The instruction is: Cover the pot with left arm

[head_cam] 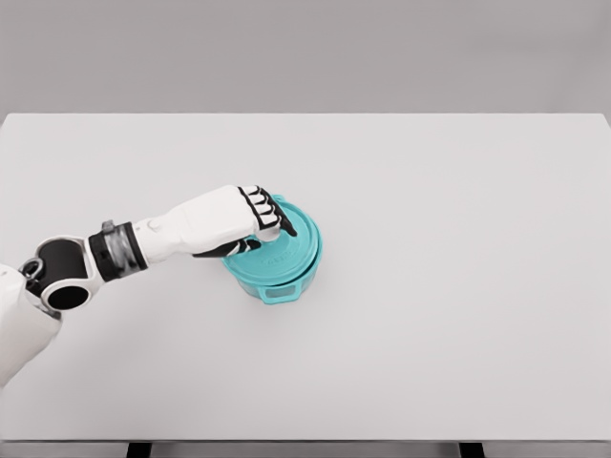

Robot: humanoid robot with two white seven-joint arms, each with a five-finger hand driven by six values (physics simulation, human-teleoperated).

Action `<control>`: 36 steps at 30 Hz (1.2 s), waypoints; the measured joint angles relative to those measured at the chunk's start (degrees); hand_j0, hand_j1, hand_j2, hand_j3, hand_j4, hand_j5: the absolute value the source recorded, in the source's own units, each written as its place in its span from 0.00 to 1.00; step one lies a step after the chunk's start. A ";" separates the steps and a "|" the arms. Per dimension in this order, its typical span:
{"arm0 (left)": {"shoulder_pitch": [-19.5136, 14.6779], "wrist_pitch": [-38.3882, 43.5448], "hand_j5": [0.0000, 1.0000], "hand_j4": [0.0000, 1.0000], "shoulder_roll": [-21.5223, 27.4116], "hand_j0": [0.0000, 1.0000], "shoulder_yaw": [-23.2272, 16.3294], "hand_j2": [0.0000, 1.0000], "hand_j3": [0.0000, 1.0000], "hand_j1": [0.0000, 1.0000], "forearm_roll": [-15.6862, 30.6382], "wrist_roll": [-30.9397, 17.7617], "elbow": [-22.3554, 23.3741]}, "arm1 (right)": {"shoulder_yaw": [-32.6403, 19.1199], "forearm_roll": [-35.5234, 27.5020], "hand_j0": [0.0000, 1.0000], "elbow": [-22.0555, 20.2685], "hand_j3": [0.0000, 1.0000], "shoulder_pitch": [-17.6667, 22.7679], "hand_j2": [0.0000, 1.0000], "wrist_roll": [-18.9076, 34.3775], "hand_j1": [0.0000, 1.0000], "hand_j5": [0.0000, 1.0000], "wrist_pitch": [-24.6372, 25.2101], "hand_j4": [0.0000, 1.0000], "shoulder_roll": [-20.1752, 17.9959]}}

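The left hand lay on top of the teal lid, with its fingers curled down over the lid's middle part; whether they really gripped a knob there could not be seen, because the hand covered it. The lid sat on the teal pot, but their rims were not quite lined up. The white forearm came from the lower left of the view. The pot stood on the white desk, a little to the left of its centre.
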 measured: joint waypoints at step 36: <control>-0.09 0.00 0.69 0.69 1.64 0.69 2.37 0.69 0.69 0.69 0.31 0.09 -0.03 | 0.00 0.00 1.00 -0.01 1.00 0.00 1.00 0.00 1.00 1.00 0.00 1.00 0.00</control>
